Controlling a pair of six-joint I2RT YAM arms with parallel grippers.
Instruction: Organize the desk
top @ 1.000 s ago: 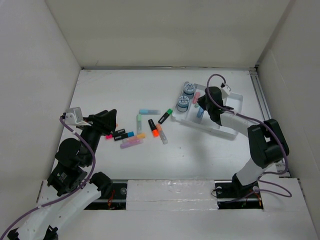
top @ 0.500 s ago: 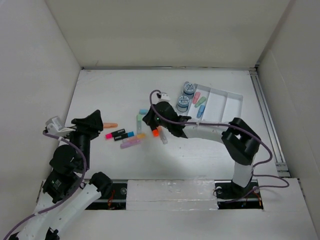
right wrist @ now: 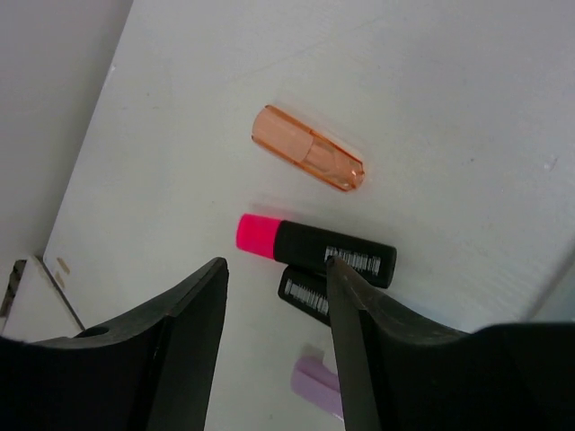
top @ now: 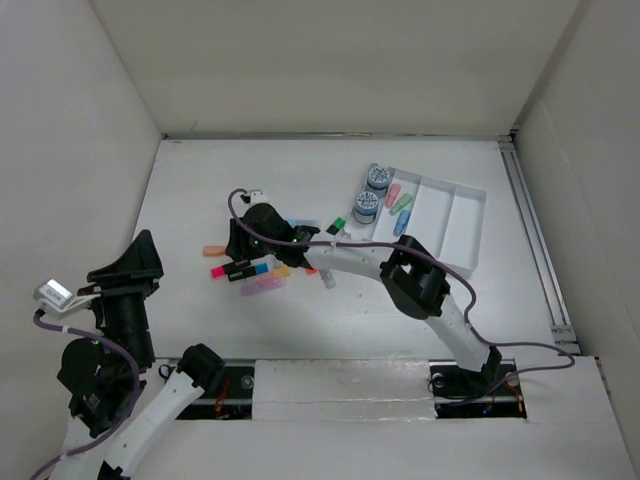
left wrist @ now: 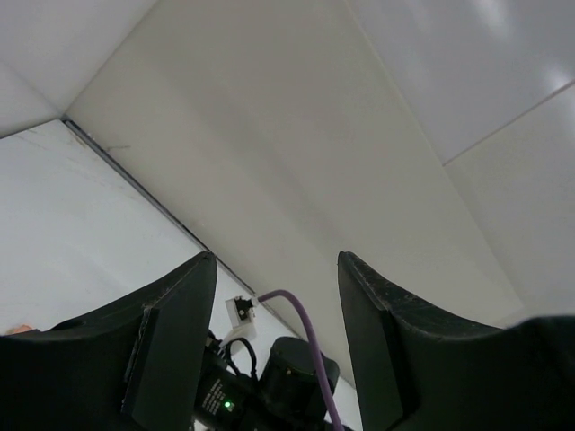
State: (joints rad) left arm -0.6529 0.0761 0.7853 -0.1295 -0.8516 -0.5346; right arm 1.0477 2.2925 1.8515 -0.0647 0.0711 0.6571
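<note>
The right arm has swung away from the tray (top: 472, 222) and now reaches far across the surface (top: 200, 190) to the scattered markers on the left. Meanwhile the left arm has pulled back and lifted clear. That looks like a handover of this cluster to the right arm, and most markers are not yet sorted.

The right end effector (right wrist: 276, 266) hangs just above the pink marker (right wrist: 314, 251), jaws parted and holding nothing. An orange marker (right wrist: 308, 160) lies just beyond it, and a second black marker (right wrist: 304, 293) sits right beside it.

The left end effector (left wrist: 277, 260) tilts up toward the back wall, jaws wide and empty.
</note>
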